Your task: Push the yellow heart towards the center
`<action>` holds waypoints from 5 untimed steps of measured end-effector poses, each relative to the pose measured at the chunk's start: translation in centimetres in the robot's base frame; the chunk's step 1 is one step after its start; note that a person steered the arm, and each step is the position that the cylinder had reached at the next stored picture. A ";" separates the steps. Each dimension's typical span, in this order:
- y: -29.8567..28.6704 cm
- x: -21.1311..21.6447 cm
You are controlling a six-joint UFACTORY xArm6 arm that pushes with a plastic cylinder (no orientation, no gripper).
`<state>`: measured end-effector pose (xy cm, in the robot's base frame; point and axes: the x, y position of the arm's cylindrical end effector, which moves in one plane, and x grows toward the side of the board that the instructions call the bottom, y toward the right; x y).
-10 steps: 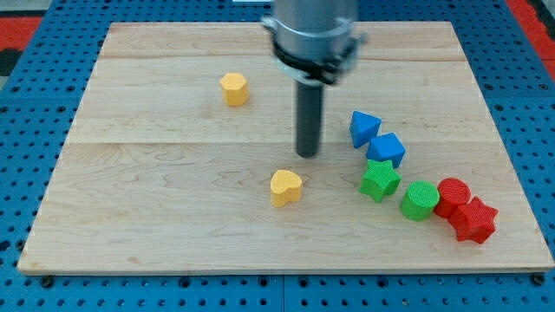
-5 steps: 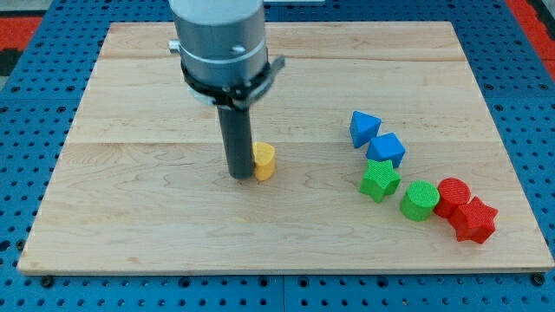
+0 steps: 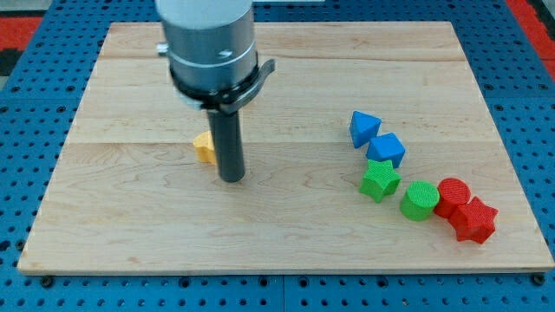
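**Camera view, read from the view's left to its right.** All places are given relative to my tip.

You see the wooden counter [image 3: 113,225] lying on a blue perforated base [image 3: 26,290]. The base frames the counter on every side.

The yellow block [image 3: 204,147] sits just to the view's left of my tip and slightly toward the view's top. It is pressed up beside the dark rod. The rod covers the block's right part, so you cannot make out its shape, nor whether rod and block actually touch. The block lies left of the counter's middle.

My tip [image 3: 231,179] rests on the counter, a little left of centre. The rod rises straight from it into the grey cylindrical body of the arm [image 3: 210,43], which hides the counter's upper part behind it. The arm ends in this plain rod, so you cannot read any apart or together state of a hand here.

Well to the view's right of my tip, six blocks form a curved chain running toward the view's bottom right:

- The blue triangular block [image 3: 364,127] stands highest.
- The blue block [image 3: 386,149] sits just beside and below it.
- The green star [image 3: 380,180] lies level with my tip.
- The green cylinder [image 3: 420,200] follows.
- The red cylinder [image 3: 452,194] comes next.
- The red star [image 3: 474,220] is farthest from my tip, near the counter's right edge.

Neighbouring blocks in the chain sit touching or nearly so.
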<state>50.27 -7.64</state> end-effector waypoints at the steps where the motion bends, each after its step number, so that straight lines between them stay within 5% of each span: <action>1: -5.8 -3.9; 4: -6.0 -6.9; 5: -7.4 -3.5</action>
